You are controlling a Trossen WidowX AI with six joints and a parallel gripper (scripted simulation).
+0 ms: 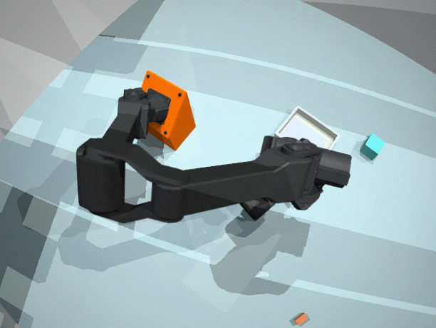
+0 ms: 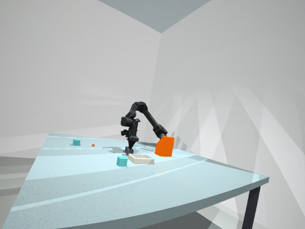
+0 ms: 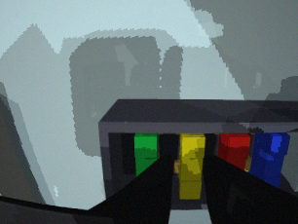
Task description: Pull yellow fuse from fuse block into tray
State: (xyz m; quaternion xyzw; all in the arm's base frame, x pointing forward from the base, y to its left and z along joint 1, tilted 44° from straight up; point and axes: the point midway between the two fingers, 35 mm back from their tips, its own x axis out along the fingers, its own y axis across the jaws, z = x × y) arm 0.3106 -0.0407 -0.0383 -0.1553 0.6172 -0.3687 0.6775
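Note:
The yellow fuse (image 3: pixel 192 187) stands upright in the dark fuse block (image 3: pixel 195 112) (image 2: pixel 128 152), between the green fuse (image 3: pixel 146 143) and the red fuse (image 3: pixel 235 145). The blue fuse (image 3: pixel 272 158) is beyond the red one. My gripper (image 3: pixel 188 166) (image 2: pixel 130 149) points down at the block, its fingers slightly open. In the wrist view one finger appears on each side of the yellow fuse, with no clear grip on it. The finger tips are hidden under the arm in the top view. The tray (image 1: pixel 303 129) (image 2: pixel 144 161) stands beside the block, partly covered by the arm in the top view.
A teal cube (image 1: pixel 371 147) (image 2: pixel 122 161) stands just past the tray. Another teal cube (image 2: pixel 76 142) and a small orange block (image 1: pixel 301 319) (image 2: pixel 93 145) lie farther off. The orange wedge (image 1: pixel 185 115) (image 2: pixel 165 147) is at the arm's base.

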